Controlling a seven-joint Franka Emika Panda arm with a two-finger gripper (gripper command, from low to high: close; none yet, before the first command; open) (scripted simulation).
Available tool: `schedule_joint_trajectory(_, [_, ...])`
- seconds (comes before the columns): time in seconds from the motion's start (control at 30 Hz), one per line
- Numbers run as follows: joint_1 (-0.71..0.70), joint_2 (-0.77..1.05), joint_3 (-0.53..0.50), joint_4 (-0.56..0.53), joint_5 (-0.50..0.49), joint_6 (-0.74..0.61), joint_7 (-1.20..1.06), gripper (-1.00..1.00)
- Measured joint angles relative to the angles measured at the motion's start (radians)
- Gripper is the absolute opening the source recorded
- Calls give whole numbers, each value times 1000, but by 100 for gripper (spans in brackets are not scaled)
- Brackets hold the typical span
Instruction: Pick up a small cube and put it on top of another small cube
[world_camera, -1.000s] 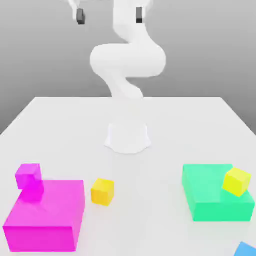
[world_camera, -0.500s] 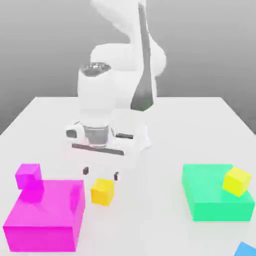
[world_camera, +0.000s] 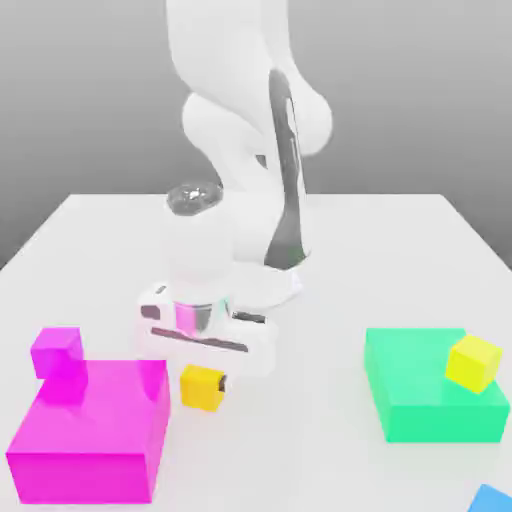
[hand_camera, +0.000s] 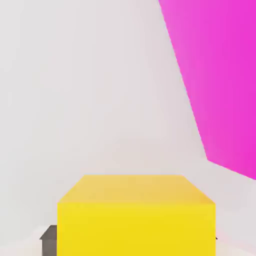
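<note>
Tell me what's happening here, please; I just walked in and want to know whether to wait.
A robot arm has its gripper down on the table, closed on the small orange-yellow cube beside the big magenta block. The cube looks not yet lifted, and no stacking is done with it: a small magenta cube and a small yellow cube sit apart from it.
</note>
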Motion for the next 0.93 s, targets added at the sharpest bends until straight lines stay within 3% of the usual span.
schedule_joint_trajectory(0.2, [-9, -206, 2, -30, -78, -176, 56, -100])
schedule_joint_trajectory(0.67, [434, -264, 372, 348, -8, -605, -148, -100])
schedule_joint_trajectory(0.8, [506, -142, 421, 386, -80, -528, -119, -100])
schedule_joint_trajectory(0.83, [515, -111, 419, 382, -102, -497, -104, 100])
schedule_joint_trajectory(0.93, [519, -111, 419, 382, -102, -497, -104, 100])
